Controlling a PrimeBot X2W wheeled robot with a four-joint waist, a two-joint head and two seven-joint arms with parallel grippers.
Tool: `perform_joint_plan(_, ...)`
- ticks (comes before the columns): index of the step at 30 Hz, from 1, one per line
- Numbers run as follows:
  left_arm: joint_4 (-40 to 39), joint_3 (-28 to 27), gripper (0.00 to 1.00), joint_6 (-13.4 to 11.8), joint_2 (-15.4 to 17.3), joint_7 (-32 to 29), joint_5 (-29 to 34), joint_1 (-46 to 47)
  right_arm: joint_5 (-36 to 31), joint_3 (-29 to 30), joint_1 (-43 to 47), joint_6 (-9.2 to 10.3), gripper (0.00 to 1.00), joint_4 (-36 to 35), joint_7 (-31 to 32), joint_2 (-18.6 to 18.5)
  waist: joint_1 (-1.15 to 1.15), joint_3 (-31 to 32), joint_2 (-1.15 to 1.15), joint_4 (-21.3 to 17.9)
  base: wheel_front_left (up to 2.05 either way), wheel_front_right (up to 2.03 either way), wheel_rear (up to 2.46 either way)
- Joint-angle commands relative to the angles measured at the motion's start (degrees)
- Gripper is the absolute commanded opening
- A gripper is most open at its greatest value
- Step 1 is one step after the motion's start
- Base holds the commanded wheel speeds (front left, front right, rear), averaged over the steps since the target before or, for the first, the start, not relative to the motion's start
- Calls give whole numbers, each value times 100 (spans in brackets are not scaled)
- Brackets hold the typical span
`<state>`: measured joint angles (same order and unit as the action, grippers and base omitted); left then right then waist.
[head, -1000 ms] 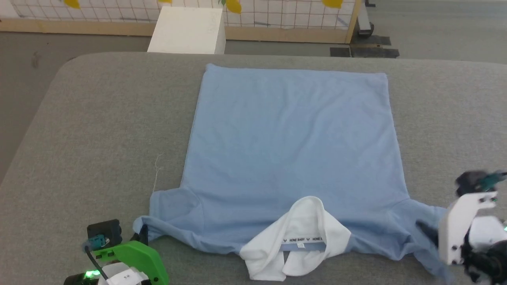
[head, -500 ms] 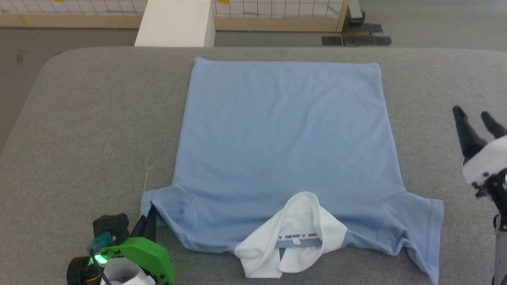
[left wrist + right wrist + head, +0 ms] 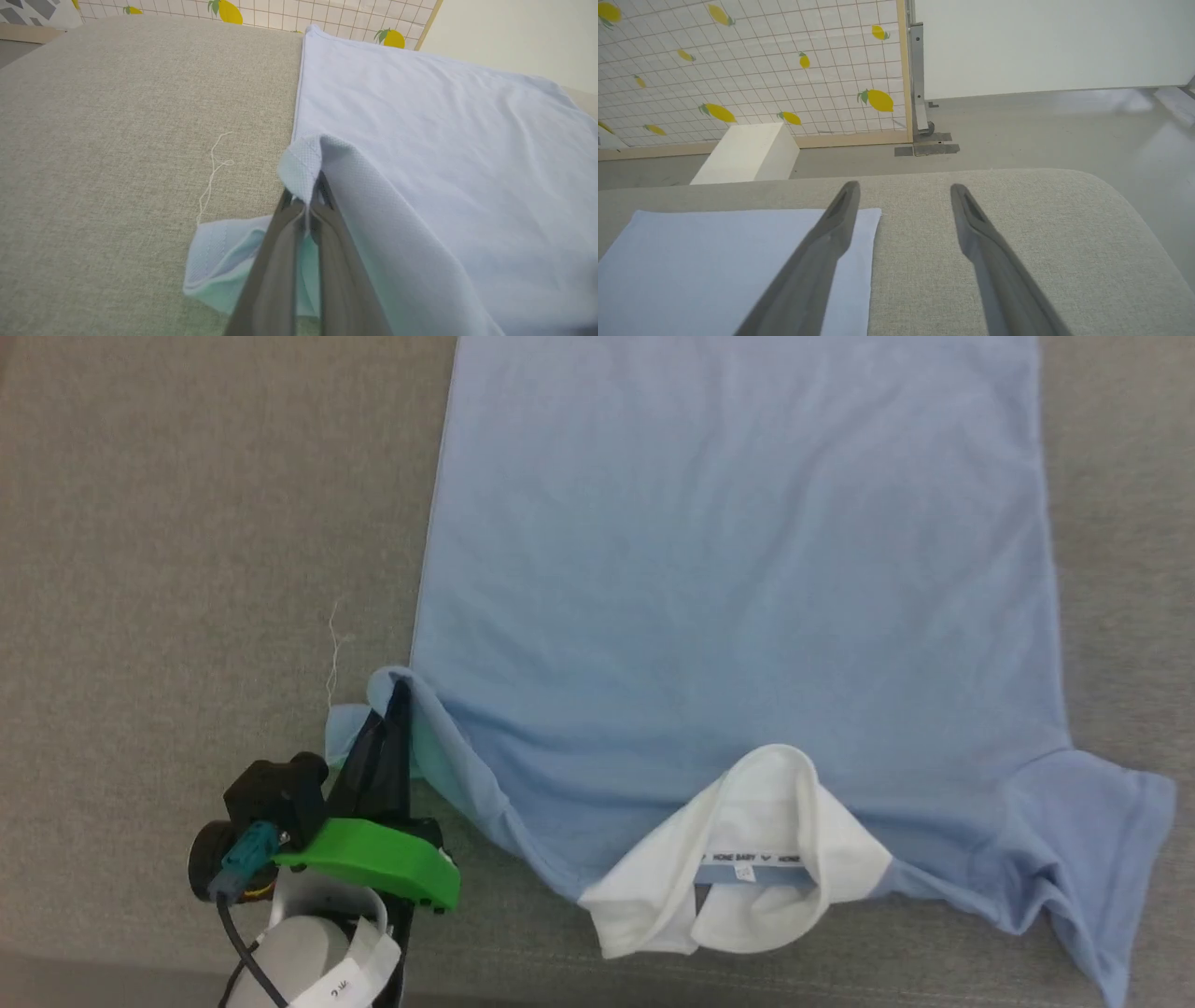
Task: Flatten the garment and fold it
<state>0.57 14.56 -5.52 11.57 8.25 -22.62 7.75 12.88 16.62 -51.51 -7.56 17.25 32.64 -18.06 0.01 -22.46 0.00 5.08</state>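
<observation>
Firmly closed, your left end effector [image 3: 397, 700] pinches the sleeve [image 3: 299, 161] of the garment [image 3: 738, 569].
Your right end effector [image 3: 903, 190] hangs wide open, empty.

The garment [image 3: 738, 569] lies on the table [image 3: 187, 523] — collar [image 3: 747, 840] nearest the robot, a loose thread [image 3: 333, 649] beside its left edge.

Garment [image 3: 738, 569] hem beyond top edge

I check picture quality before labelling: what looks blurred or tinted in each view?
Head view: even light, garment sharp; left wrist view: left gripper blurred close up, greenish tint on the pinched sleeve; right wrist view: right gripper soft, lemon screen sharp.
</observation>
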Motion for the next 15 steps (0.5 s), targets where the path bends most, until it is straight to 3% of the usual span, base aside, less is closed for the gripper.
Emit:
perform_joint_plan(1, -104, -3, 0, -47, -54, 91, 31, 63, -124, -95, -272, 8, 100, 83, 205, -84, -1, -1265, 0, 619, 0, 0, 0)
perform_joint_plan(9, -722, -9, 0, -234, -181, 357, 111, -98, -602, -455, -1257, 8, 100, 392, 1545, -525, -1, -2075, 0, 971, 0, 0, 0)
perform_joint_plan(15, -1021, -26, 0, -305, -237, 431, 68, -291, -673, -656, -1527, 8, 100, 370, 2060, -616, -1, -2346, 0, 1093, 0, 0, 0)
